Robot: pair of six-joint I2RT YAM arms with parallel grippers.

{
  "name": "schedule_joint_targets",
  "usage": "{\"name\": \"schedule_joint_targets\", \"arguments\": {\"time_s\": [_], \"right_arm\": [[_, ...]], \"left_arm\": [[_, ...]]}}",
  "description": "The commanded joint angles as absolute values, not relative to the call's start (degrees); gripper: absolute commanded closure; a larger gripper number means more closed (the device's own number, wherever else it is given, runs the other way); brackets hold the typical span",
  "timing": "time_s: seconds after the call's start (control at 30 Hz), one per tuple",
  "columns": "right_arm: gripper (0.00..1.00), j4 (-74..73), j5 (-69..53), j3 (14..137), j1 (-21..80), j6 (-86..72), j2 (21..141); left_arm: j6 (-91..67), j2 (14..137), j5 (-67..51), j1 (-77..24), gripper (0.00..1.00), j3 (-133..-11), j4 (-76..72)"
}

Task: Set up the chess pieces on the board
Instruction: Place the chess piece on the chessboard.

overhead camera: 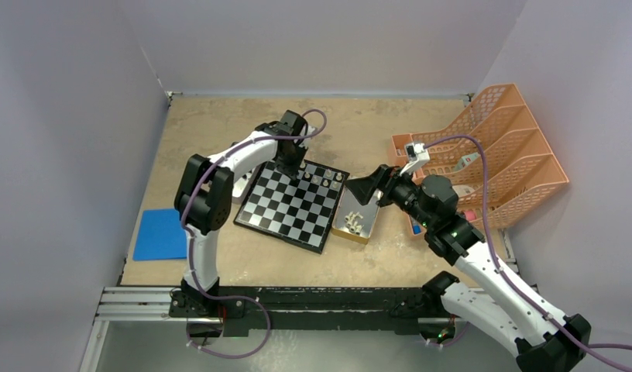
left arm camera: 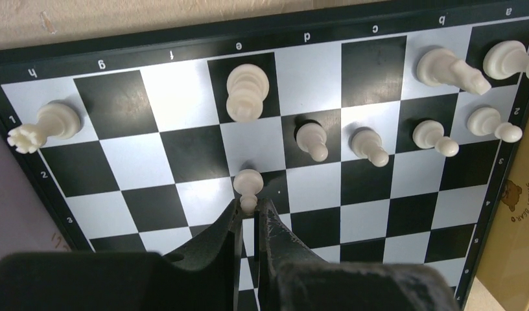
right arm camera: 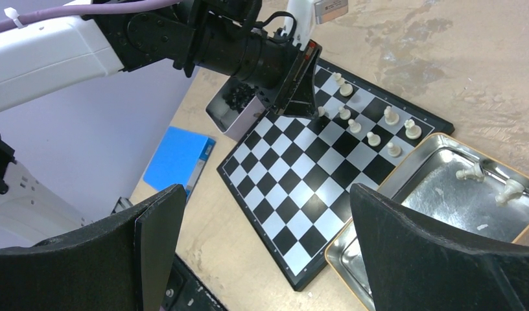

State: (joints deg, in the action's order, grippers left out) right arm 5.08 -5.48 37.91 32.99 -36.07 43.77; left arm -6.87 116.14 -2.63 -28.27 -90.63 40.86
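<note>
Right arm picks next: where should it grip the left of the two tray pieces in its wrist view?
Pinch the white piece across its narrow middle, the open right gripper coming straight down, one jaw each side of its length. It seems to lie on its side on the tray floor; the walls likely block a sideways approach.

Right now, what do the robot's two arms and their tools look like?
The left arm and the right arm both have white links and bulky black joints. A thin purple cable runs along each. Small green lights glow on the right arm. The left tool and the right tool each have two matte black fingers, wide at the base.
</note>
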Motion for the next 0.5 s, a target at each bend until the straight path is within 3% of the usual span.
{"name": "schedule_joint_targets", "arguments": {"time_s": [0.0, 0.47], "right_arm": [[0.01, 9.0, -5.4, 39.1, 32.9, -34.9, 43.6], [0.01, 7.4, -5.4, 39.9, 32.9, -34.1, 44.4]], "left_arm": [[-7.3, 117.0, -2.9, -28.5, 0.94, -94.0, 39.3], [-7.5, 119.7, -4.0, -28.5, 0.91, -94.6, 38.4]]}}
